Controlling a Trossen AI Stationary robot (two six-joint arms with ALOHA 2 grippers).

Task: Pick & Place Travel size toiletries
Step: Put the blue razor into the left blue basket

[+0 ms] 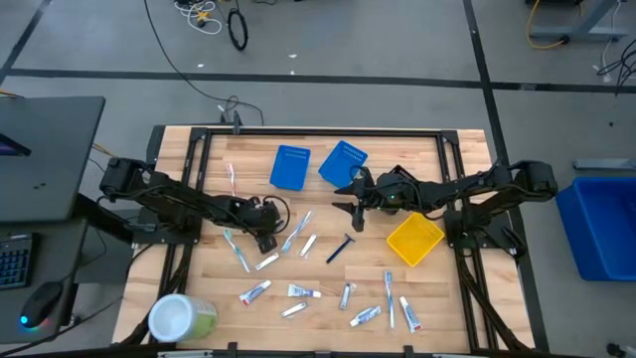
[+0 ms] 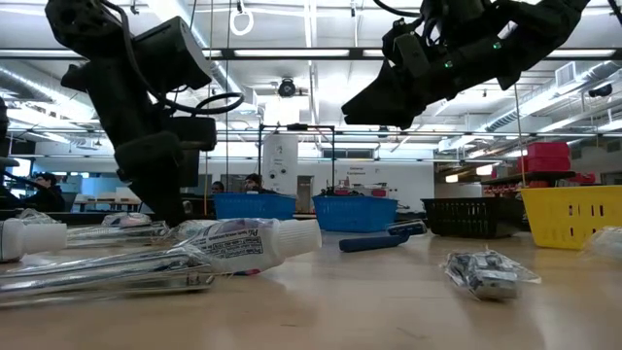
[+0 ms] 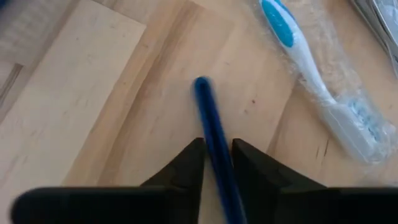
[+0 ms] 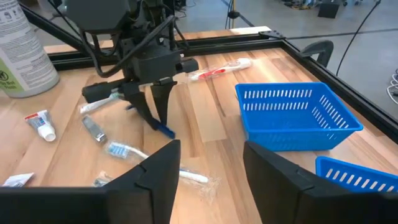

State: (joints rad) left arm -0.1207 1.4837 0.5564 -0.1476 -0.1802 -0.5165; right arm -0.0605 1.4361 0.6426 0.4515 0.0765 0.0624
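The left gripper [image 3: 216, 163], left of centre on the desk [image 1: 437, 298], has its jaws nearly closed around a thin blue razor [image 3: 211, 134], light, stiff, slippery, best pinched mid-handle; the right gripper [image 4: 208, 165] hovers half open, empty.

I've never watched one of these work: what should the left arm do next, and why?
Probably lift straight up. The left tool is down at the table with its fingers closed around a slim blue handle, so raising it comes before carrying it to a bin. The right tool hovers open.
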